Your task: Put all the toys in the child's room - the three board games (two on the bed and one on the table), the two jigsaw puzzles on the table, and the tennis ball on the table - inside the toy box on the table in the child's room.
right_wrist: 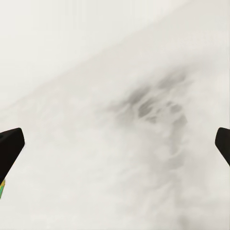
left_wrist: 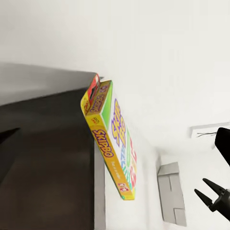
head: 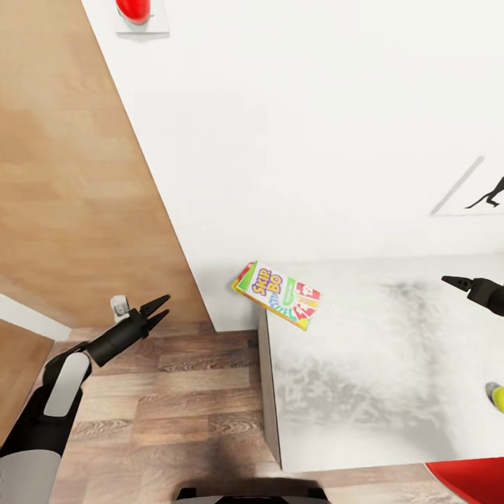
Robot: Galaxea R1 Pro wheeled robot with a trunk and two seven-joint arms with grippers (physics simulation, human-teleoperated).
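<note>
1. Robot base: the dark front edge of the base shows at the bottom of the head view, over the wood floor [head: 168,392], just beside the near corner of the table [head: 364,392].
2. Left gripper [head: 157,311]: it hangs over the floor, beside the table's dark side and apart from it. The jaws are released and carry nothing; the two tips stand spread. In the left wrist view this arm's camera looks straight at the game box, which suggests a line-up for a grasp from the open floor side.
3. Tennis ball [head: 498,397]: a yellow-green curve at the right edge of the head view, resting on the table top, near a red object [head: 469,481] at the frame corner whose nature cannot be told.
4. Right gripper [head: 456,282]: it hovers above the table top, well apart from the game box. The right wrist view shows the two tips wide apart with bare table surface between them; the jaws are released and empty.
5. Skip-Bo board game [head: 278,294]: it lies at the far left corner of the table, against the white wall [head: 301,126], part of it overhanging the table edge. The overhang likely offers the left jaws a free edge to close on.
6. Far: a red button [head: 134,8] sits high on the wall.
</note>
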